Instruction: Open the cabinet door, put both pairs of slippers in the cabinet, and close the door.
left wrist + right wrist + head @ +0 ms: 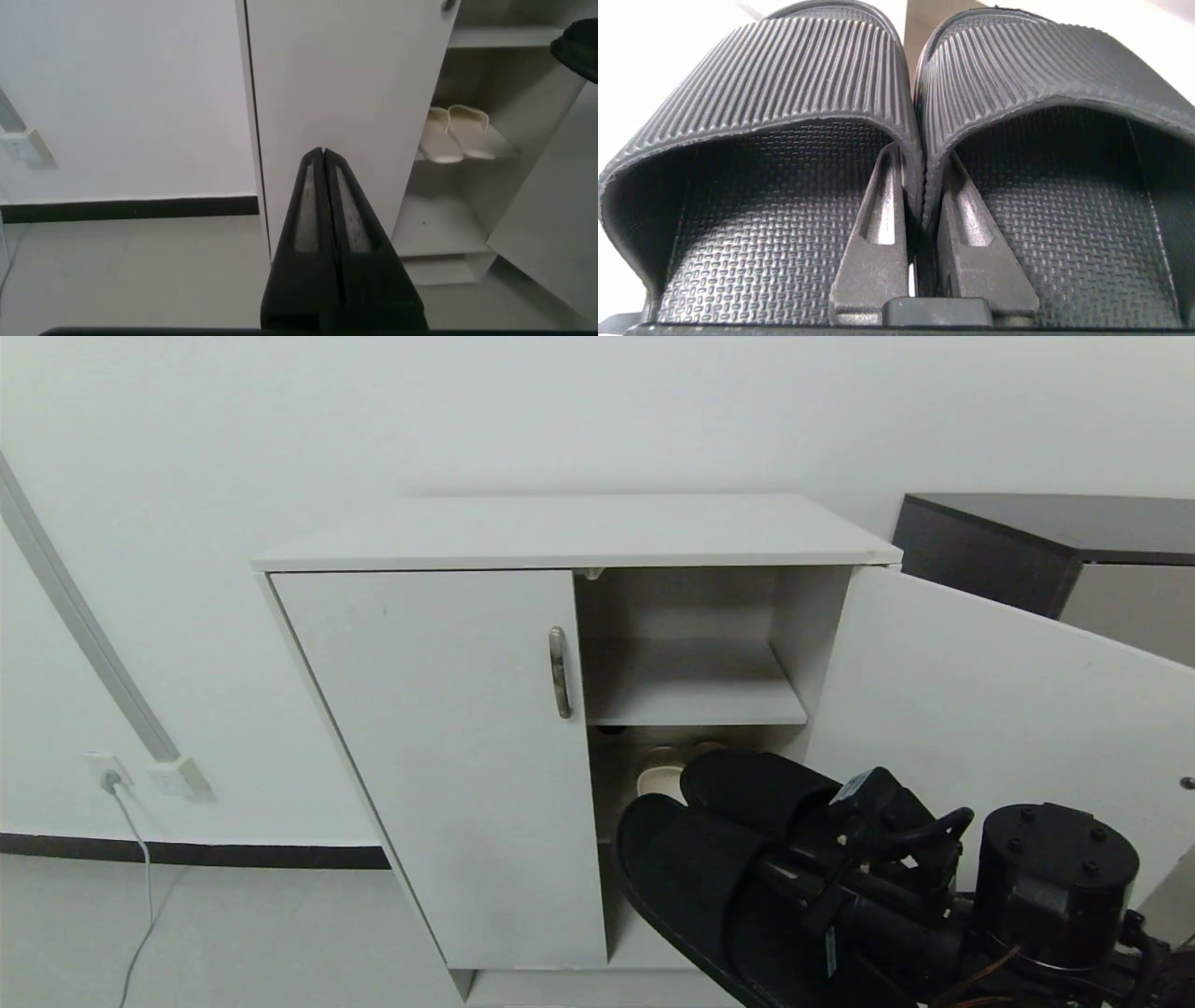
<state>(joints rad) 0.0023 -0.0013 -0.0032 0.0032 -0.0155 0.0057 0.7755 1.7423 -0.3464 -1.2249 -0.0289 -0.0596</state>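
the right gripper (920,187) is clamping the black slippers (709,859), its two fingers (878,243) squeezing the pair's inner side walls together so both are riding side by side as one bundle. the pair is hanging just outside the cabinet (579,527), in front of the lower part of its open right half, with the toes leading and the long axis pointing into the opening. the right door (980,691) is standing swung wide, off that line. inside the cabinet, the pale slippers (455,133) are already lying toes inward on a lower shelf (503,147), beneath the upper shelf (695,695). the left gripper (323,163) is hanging pressed closed on nothing, in front of the cabinet's shut left door (439,756) and off to the side of the opening. so the right arm is sitting nearer the cabinet's open half, and the coming move is looking like a straight push along the slippers' own axis, aimed at a level that is not carrying the pale pair.
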